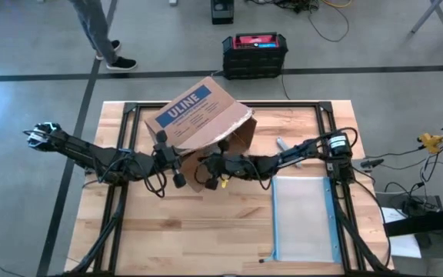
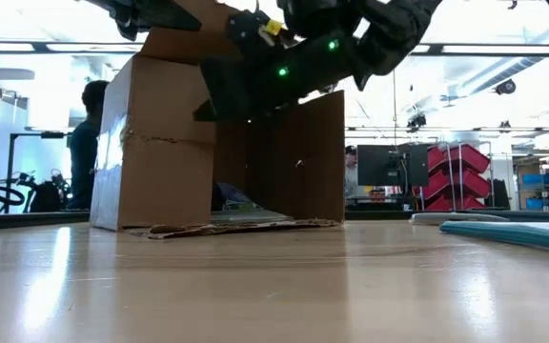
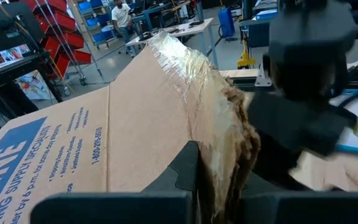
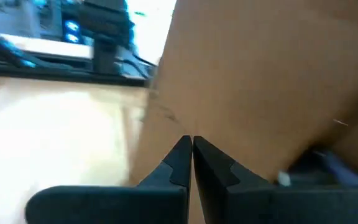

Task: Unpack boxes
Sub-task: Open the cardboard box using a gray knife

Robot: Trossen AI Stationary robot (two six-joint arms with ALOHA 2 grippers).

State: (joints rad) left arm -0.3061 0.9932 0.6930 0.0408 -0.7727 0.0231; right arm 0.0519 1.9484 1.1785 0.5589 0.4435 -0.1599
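The brown cardboard box (image 1: pixel 198 115) with the blue ULINE label stands on the table at the far middle, its open side toward the near edge. One flap (image 2: pixel 236 227) lies flat on the table in front of it. My left gripper (image 3: pixel 219 186) reaches in from the table's left and is shut on the raised upper flap. My right gripper (image 1: pixel 204 163) comes from the right, shut with nothing between its fingers. Its tips (image 4: pixel 189 144) stand in the box's opening, close to a cardboard wall (image 4: pixel 260 81). Something bluish (image 2: pixel 232 200) lies inside on the box's floor. My left gripper pinches the torn, taped edge (image 3: pixel 222 143) of the box's upper flap between its two fingers. The fingers come about level from the table's left. The flap is held raised while the box's bottom rests on the table. Whether my right gripper touches the cardboard, I cannot tell.
A clear pouch with blue edges (image 1: pixel 302 219) lies at the near right of the table. A thin grey tool (image 1: pixel 287 150) lies beside the right arm. On the floor beyond the far edge stand a black crate with a red top (image 1: pixel 254 54) and a person (image 1: pixel 98 31).
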